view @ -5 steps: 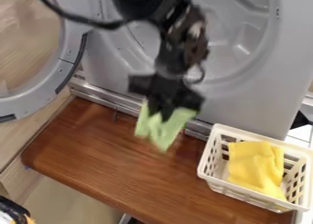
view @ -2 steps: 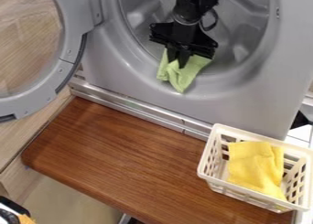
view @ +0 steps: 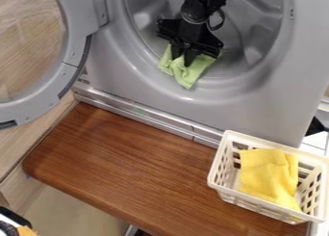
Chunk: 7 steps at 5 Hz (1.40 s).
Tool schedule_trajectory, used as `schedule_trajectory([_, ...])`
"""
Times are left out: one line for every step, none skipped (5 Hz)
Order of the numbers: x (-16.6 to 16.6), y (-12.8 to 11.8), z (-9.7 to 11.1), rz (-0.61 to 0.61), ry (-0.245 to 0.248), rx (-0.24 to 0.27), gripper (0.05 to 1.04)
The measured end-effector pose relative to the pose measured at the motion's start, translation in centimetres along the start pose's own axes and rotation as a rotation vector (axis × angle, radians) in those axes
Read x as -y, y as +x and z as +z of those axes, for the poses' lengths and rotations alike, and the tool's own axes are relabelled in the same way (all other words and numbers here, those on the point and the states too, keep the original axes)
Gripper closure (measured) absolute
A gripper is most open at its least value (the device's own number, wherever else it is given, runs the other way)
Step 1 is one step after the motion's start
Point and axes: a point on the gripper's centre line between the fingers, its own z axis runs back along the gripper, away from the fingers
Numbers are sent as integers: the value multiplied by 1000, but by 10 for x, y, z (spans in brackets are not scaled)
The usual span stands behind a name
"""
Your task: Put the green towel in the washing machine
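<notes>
Hanging over the lower part of the washing machine's round opening (view: 254,66), the black hand (view: 183,58) is seen in the camera view from above, at a slant, upper centre. Its two fingers point down toward the bottom of the view, with a narrow gap between them, nearly closed. The pale green towel (view: 187,77) is pinched there, bunched up under and around the fingertips. The wide black part of the hand slopes down from left to right above the cloth, and the arm comes in from the top edge.

The green towel hangs in loose folds, spreading to both sides of the fingers and narrowing to a soft corner that points down the view, toward the wooden surface (view: 122,163). It is about as wide as it is long, so no clear long axis can be made out; the line from the grip to the low corner runs nearly straight down the view. That corner overlaps the lower rim of the opening; whether it touches the rim cannot be told.

The grey front of the washing machine (view: 263,110) fills the upper middle and right. Its round door (view: 82,25) stands open at the left. Below lies the brown surface, and at its right end sits a cream plastic basket (view: 276,144) with slotted sides, holding a crumpled yellow cloth (view: 267,175).
</notes>
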Motion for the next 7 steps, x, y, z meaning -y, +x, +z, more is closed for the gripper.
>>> schedule_trajectory([1, -6, -7, 6, -49, 8, 446])
schedule_trajectory([-2, -4, 1, 19, -51, 40, 155])
schedule_trajectory([-3, -3, 11, 37, -60, 69, 79])
schedule_trajectory([4, 2, 31, 83, -106, 106, 83])
schedule_trajectory([16, -3, 46, 121, -160, 110, 83])
schedule_trajectory([32, -19, 53, 119, -187, 74, 83])
schedule_trajectory([52, -45, 59, 86, -211, 36, 83])
